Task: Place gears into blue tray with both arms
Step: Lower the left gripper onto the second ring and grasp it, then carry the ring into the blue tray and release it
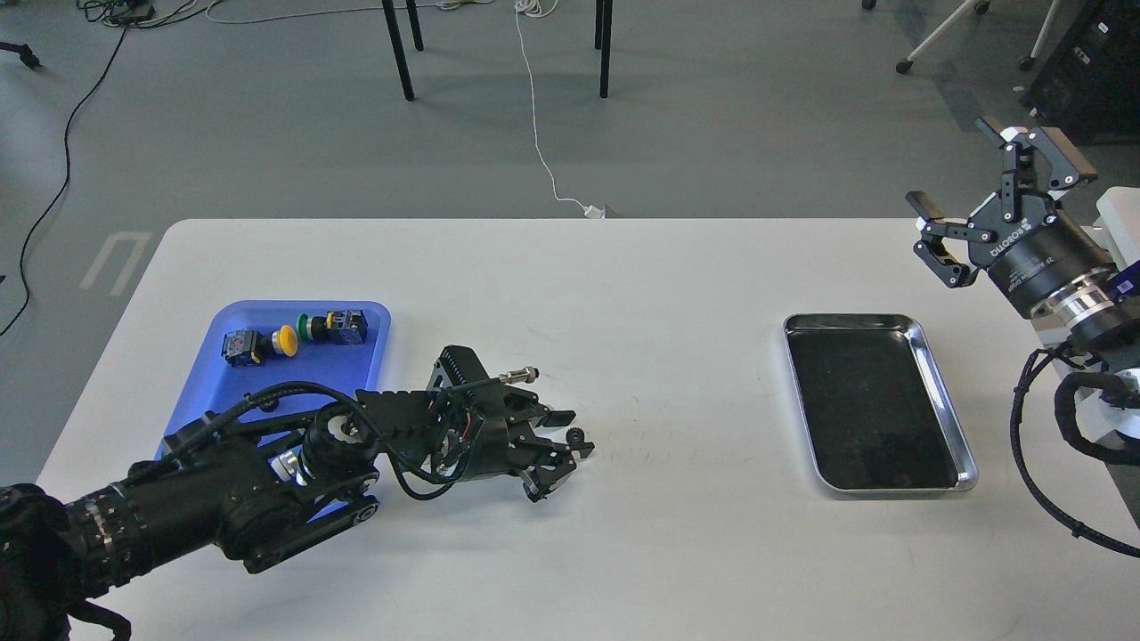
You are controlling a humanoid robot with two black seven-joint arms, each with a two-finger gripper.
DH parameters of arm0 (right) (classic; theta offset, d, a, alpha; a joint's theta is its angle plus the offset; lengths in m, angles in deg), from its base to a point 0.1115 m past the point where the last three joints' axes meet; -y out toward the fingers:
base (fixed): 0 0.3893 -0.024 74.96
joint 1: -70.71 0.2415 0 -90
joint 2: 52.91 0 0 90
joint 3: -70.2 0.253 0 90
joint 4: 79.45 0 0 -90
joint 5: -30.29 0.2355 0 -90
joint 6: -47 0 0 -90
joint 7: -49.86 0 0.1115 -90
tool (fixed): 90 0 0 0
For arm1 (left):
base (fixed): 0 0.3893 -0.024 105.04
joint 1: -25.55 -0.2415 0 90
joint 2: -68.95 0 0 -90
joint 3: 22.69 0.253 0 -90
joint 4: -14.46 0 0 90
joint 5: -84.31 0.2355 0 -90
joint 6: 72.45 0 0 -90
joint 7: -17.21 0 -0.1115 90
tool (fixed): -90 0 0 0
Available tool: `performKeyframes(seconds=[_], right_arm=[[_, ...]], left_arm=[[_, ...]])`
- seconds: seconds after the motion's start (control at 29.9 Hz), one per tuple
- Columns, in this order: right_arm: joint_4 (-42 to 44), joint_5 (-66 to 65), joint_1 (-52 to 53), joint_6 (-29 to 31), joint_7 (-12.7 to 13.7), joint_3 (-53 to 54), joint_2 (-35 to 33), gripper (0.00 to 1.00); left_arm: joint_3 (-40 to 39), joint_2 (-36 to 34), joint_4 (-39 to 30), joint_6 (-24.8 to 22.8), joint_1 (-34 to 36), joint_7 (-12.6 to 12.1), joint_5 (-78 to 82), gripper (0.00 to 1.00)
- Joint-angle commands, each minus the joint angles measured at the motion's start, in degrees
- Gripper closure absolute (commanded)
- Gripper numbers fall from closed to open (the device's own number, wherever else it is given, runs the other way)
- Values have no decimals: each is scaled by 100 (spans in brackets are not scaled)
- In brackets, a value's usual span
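left black two-finger gripper (563, 454) is lying low over the white table (677, 374), just left of frame centre, fingers reaching toward the right. a tiny black toothed gear (581, 438) is sitting at the fingertips, between or just beside them; cannot tell whether the fingers are spread or pinching it, they are dark and overlapping. judging this as the pick step, with the wrist kept low because the gear is so flat.

rectangular blue plastic tray with raised rim (233, 383) is sitting at mid left, partly under the left arm, near the gear, so the carry looks short. it is holding two push-button switches, one yellow-capped (258, 344), one green-capped (337, 327); a small dark gear-like piece visible inside.

right black gripper (997, 214) is hanging raised at the upper right edge, fingers spread wide, holding nothing, likely parked clear. shiny steel tray with dark inside (966, 463) is resting at centre right, well apart from the gear.
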Motion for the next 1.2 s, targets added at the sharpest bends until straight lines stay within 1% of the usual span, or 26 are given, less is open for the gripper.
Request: performKeyframes(seconds=[0.0,0.1,0.47,0.67,0.8,0.9,1.04,1.1,1.17], right_arm=[[-8,-7,5,-1,1,-8,10,4],[-17,-7,5,-1,1,-8,1,4],[-44,-15,-4,0,1,-8,-60,4],[-44,-42,-4,8,1,-34,-69,4],[-44,-51,5,8,1,-34,-69,4],[-44,-51,31,8,1,-25,-78,4],[-43,-59,84,8,1,-34,-113,4],[-44,-59,101,8,1,-34,-113,4],[-44,-59,119,8,1,-34,-113,4]], left_arm=[[-9,3,54,0,-8,-17,0,53],[-9,12,107,0,-8,-9,0,54],[-17,3,107,0,-8,0,0,75],[-87,-6,107,9,-43,0,0,78],[-236,-102,11,236,-43,18,0,79],[-631,-435,-252,509,-43,53,0,78],[-852,-1199,-578,904,-43,237,-167,78],[-817,-1665,-552,1054,-34,299,-659,78],[-773,-2131,-465,1054,-34,360,-1098,78]])
